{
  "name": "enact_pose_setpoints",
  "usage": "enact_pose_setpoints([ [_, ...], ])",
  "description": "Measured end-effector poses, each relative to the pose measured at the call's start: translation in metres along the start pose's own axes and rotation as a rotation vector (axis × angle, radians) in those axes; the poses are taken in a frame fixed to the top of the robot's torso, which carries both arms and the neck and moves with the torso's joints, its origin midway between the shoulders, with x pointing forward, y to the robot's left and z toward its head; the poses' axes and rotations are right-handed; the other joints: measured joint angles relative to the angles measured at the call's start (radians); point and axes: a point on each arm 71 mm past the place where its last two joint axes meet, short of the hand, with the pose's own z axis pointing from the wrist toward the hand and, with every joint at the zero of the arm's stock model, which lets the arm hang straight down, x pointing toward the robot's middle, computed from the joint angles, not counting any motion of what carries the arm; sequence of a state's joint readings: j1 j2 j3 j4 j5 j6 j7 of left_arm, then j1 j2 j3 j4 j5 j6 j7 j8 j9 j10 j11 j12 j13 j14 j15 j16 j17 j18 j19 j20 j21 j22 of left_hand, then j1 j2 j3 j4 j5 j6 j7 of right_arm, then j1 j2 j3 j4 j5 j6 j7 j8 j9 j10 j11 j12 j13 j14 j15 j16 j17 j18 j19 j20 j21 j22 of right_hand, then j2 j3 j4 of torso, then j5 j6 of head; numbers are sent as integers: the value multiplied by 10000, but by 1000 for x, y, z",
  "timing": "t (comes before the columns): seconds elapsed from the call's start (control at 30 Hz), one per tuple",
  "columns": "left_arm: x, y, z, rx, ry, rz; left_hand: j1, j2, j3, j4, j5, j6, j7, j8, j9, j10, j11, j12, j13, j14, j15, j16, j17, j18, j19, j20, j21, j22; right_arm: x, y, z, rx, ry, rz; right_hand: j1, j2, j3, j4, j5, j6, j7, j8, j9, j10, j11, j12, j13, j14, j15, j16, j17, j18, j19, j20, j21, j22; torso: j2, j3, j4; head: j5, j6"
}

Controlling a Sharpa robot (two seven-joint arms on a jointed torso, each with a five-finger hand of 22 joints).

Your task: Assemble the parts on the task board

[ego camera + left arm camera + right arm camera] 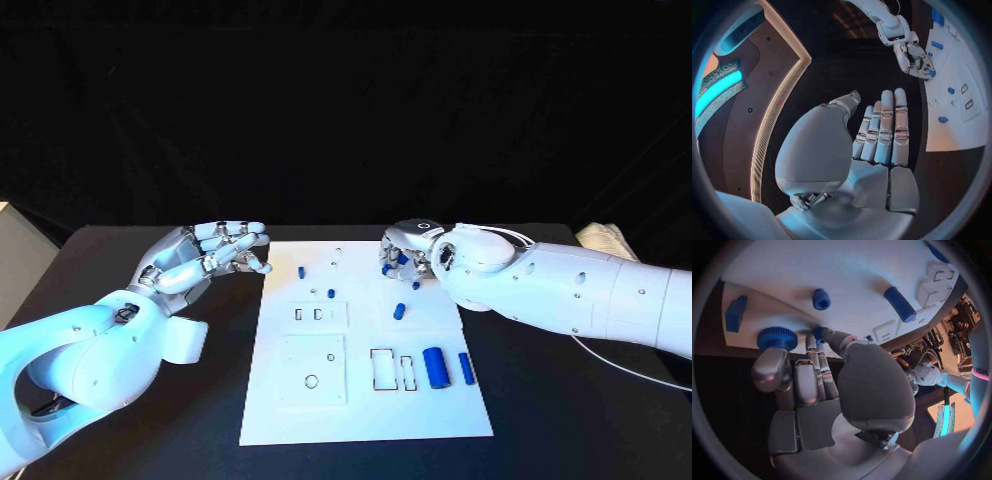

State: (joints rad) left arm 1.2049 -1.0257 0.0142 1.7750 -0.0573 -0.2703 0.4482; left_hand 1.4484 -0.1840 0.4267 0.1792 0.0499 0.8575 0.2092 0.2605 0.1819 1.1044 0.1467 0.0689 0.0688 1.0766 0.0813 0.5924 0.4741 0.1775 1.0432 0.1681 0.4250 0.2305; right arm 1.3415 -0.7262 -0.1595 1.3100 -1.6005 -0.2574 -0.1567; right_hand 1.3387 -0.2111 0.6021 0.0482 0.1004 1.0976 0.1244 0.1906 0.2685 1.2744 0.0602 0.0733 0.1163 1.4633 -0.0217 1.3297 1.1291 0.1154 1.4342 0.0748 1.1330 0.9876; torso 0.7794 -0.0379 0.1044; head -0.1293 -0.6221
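Note:
The white task board (368,400) lies in the middle of the black table. My right hand (408,256) is over its far edge with the fingers pointing down. In the right wrist view the thumb and a finger pinch a small blue peg (819,333) standing on the board (817,270), next to a round ribbed blue part (777,338). My left hand (209,255) hovers beside the board's far left corner, palm down, fingers partly curled, holding nothing. Loose blue parts lie on the board: a short peg (302,271), another peg (400,311), a thick cylinder (436,367) and a slim bar (467,368).
Raised white blocks with slots (319,315) and holes (313,370) sit on the board's left half. A rectangular outline (384,369) lies beside the cylinder. A pale cloth-like thing (606,240) lies at the table's far right. Black table surface surrounds the board.

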Motion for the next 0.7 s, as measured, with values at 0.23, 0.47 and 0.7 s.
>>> enact_pose_setpoints([
  [0.23, -1, 0, 0, -39, -32, 15, -96, -9, 0, 0, 0, -32, 32, 0, -8, 0, 0, 0, 0, -28, -4, 40, 10, -1, -27, 27, 0, 12, -2, 3, -2, -121, -565, 366, -1, 129, 78, -140, -97, 232, -127, 305, 179, 105, 76, 136, 62, 16, -90, 52, 33, -1, 89, -89, 429, 571, 22, -10, 6, 1, 39],
  [0.47, -3, 1, 0, -79, -64, 31, -96, -9, 0, 0, 0, -32, 32, -58, -7, -35, 35, 0, 0, -48, -23, 39, 22, -1, -35, 35, 40, 23, -8, 10, -2, -223, -1253, 599, -41, 169, 94, -317, -54, 241, -137, 493, 179, 141, 112, 137, 133, 52, -126, 51, 30, -110, 125, -124, 576, 803, 52, -11, 11, 8, 105],
  [0.7, -3, 1, 0, -106, -67, 31, -96, -9, 20, -20, 0, -32, 32, -58, -7, -35, 35, 0, 1, -84, 12, 39, 21, 0, -60, 10, 39, 23, -13, 24, 6, -337, -1850, 733, -52, 179, 130, -363, -54, 245, -144, 496, 179, 140, 111, 133, 133, 52, -126, 51, -47, -110, 124, -123, 663, 887, 76, -12, 25, 16, 128],
])
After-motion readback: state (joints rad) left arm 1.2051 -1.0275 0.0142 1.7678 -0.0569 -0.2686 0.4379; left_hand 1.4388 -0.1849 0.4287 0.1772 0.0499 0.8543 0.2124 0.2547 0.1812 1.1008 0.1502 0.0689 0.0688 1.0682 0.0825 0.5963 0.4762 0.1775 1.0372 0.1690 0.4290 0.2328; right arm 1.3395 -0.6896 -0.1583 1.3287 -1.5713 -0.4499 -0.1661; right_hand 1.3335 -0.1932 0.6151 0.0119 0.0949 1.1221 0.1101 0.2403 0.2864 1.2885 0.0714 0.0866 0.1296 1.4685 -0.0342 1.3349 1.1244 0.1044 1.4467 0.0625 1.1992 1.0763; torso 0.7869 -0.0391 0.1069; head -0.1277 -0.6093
